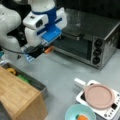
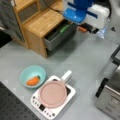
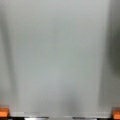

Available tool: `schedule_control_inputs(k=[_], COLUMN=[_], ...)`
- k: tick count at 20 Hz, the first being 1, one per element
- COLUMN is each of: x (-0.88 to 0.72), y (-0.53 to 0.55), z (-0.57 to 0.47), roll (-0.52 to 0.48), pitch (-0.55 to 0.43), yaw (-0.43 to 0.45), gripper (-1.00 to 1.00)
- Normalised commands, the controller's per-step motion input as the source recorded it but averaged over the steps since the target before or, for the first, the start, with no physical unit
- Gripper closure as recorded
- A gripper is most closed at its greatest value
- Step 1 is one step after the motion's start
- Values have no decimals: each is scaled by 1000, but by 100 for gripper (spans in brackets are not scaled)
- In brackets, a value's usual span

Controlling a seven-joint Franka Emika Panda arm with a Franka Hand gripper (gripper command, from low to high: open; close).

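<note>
One pincer above grey table, orange fingertips apart, no legible writing

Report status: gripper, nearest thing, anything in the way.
Gripper open, above the bare grey table, holding nothing. Nearest: open drawer of the wooden cabinet. Toaster oven close beside it.

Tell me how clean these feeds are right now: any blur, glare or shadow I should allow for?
Both front views are soft: the oven knobs and the carrot in the bowl lack crisp edges. In a front view the oven top shows pale glare. The wrist view is nearly featureless grey table, darker along its sides, with only the orange fingers at the bottom corners.
</note>
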Motion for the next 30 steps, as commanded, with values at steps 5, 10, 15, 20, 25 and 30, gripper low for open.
schedule_control_inputs(k=[5,10,15,20,25,30], x=[133,403,654,814,888,889], y=[-61,-233,-383,-344,-366,-402], z=[-19,-4,8,76,118,1], roll=[18,29,22,-46,-85,-105], pitch=[13,41,91,163,219,234], yaw=[109,97,87,43,74,123], gripper=[-100,-100,-100,-100,-100,-100])
